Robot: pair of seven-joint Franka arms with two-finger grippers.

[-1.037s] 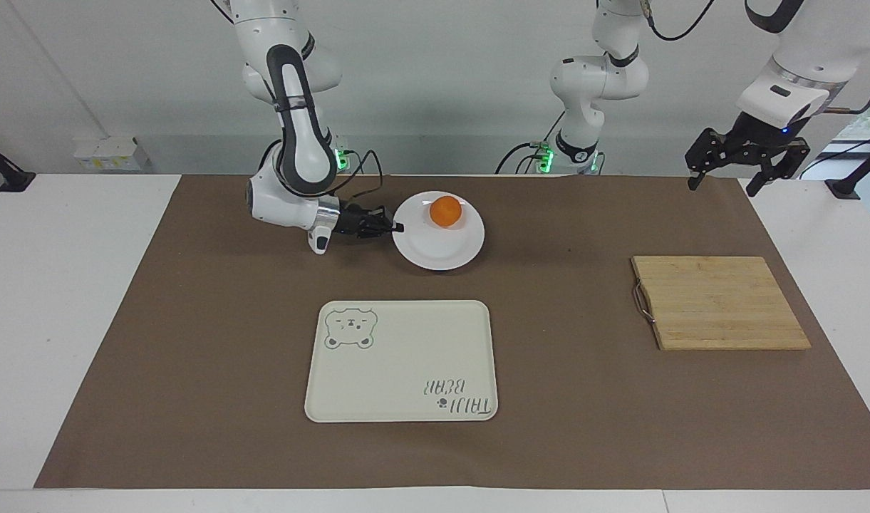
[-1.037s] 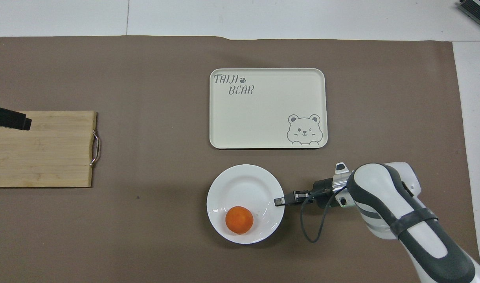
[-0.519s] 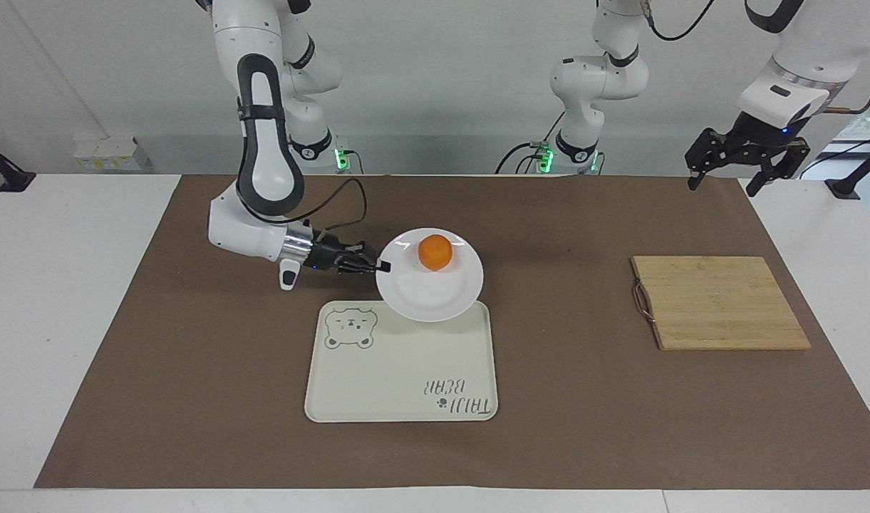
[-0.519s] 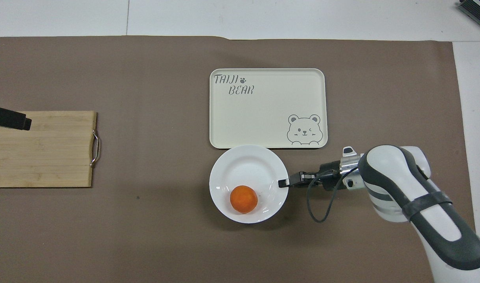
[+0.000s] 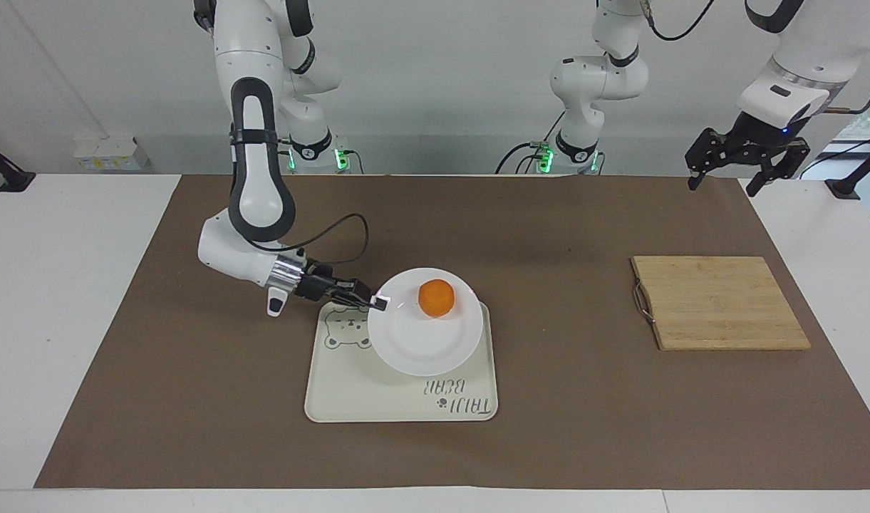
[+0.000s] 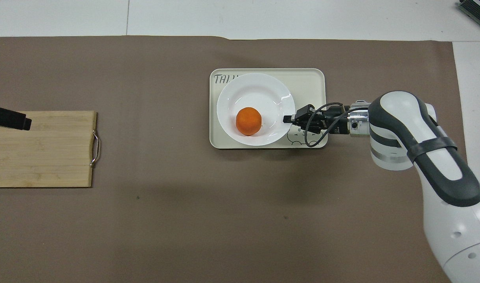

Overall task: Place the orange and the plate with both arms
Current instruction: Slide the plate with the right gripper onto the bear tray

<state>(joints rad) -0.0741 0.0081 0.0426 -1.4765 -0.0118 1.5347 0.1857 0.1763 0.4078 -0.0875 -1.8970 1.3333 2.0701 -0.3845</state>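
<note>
My right gripper (image 5: pixel 379 302) pinched the plate (image 5: pixel 424 342) rim over the tray (image 5: pixel 349 399); the orange (image 5: pixel 435 298) sat on it. Tilt risked rolling. My left gripper (image 5: pixel 744 167) waited open

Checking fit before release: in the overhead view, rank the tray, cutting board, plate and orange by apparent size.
1. Cream bear tray and bamboo cutting board: look alike, and the board is cut by the view's edge, so unranked.
2. White plate, gripped at its rim by the right gripper, over the tray.
3. Orange, on the plate.
</note>
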